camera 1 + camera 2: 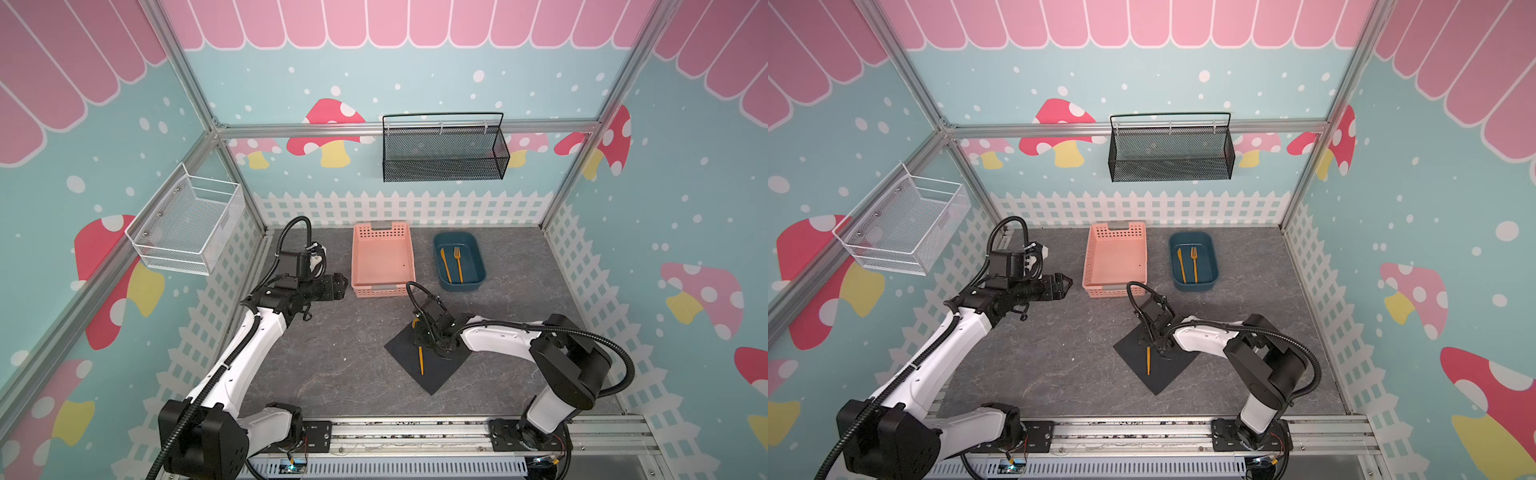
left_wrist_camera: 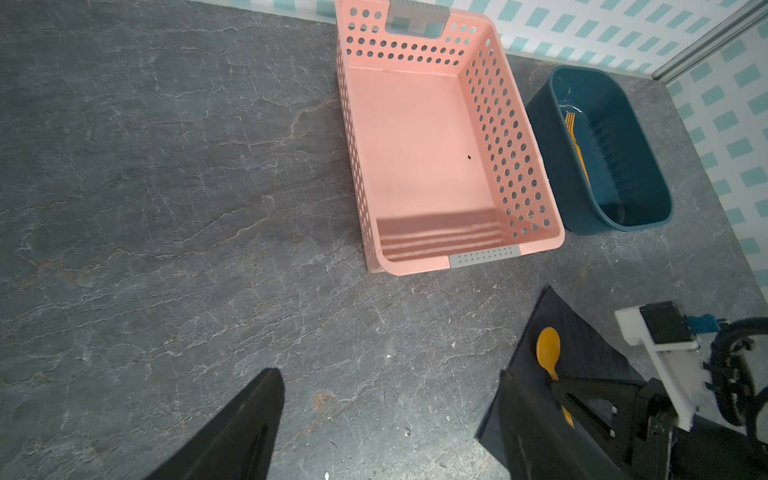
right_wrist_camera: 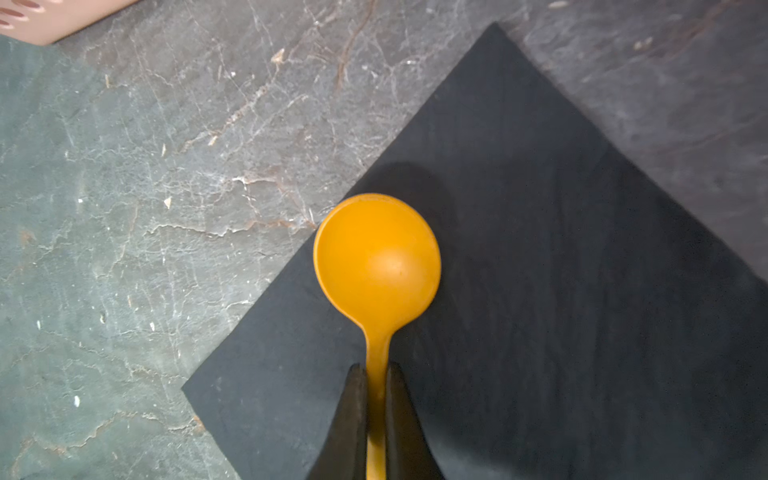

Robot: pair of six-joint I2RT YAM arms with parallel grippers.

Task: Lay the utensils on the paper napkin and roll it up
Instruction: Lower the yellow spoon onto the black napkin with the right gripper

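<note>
spoon clamped in my right gripper [image 1: 419, 341] over the paper napkin [image 1: 442, 374]; my left gripper [image 1: 343, 286] stood wide open.

in both top views the black napkin lay as a diamond on the tabletop [image 1: 332, 365], and the spoon [image 1: 421, 361] handle ran along it from under my right gripper. the fork [image 1: 458, 264] and knife [image 1: 445, 264] lay side by side in the blue tub [image 1: 461, 286], just right of the pink basket [image 1: 382, 291]. my left gripper hung above the tabletop, left of that basket. in the left wrist view my fingers [image 2: 241, 428] stood far apart over the tabletop, with basket and tub beyond them. in the right wrist view both jaws pressed the spoon's neck, and its round bowl [image 3: 378, 266] overlapped the napkin's edge.
</note>
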